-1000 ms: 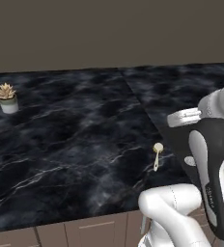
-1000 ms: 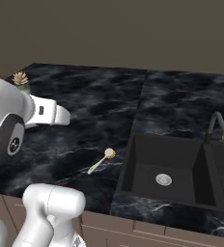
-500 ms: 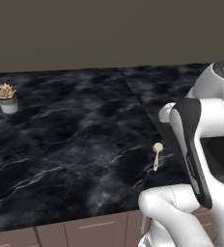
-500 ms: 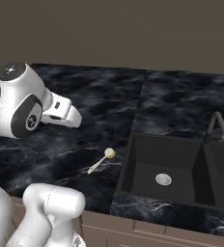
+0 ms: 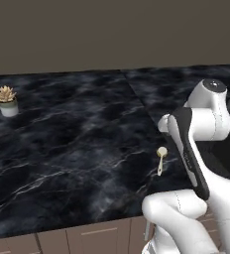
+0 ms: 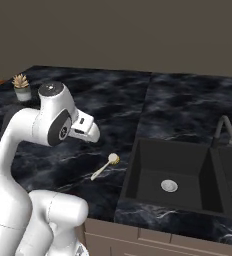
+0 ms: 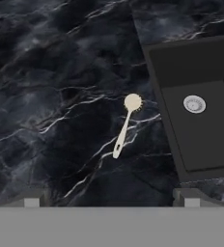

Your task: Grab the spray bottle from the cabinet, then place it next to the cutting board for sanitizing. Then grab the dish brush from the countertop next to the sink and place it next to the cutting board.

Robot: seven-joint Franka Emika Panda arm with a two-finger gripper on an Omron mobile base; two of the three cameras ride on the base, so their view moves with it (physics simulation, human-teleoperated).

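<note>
- The end effector (image 7: 111, 201) hangs well above the counter (image 7: 46, 96), its jaws spread wide and empty.
- The dish brush (image 7: 125, 123) lies flat near the counter's front edge, just beside the sink (image 7: 201, 120), head toward the back wall.
- Risk: the thin handle lies flush on the stone, so a descent not square to it could pinch the counter or flick the brush into the basin.
- The potted succulent (image 5: 7, 100) stands far off, near the back edge.

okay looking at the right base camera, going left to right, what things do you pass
Small potted succulent → the robot arm → dish brush lying on the black marble countertop → the sink with its drain → dark faucet.
</note>
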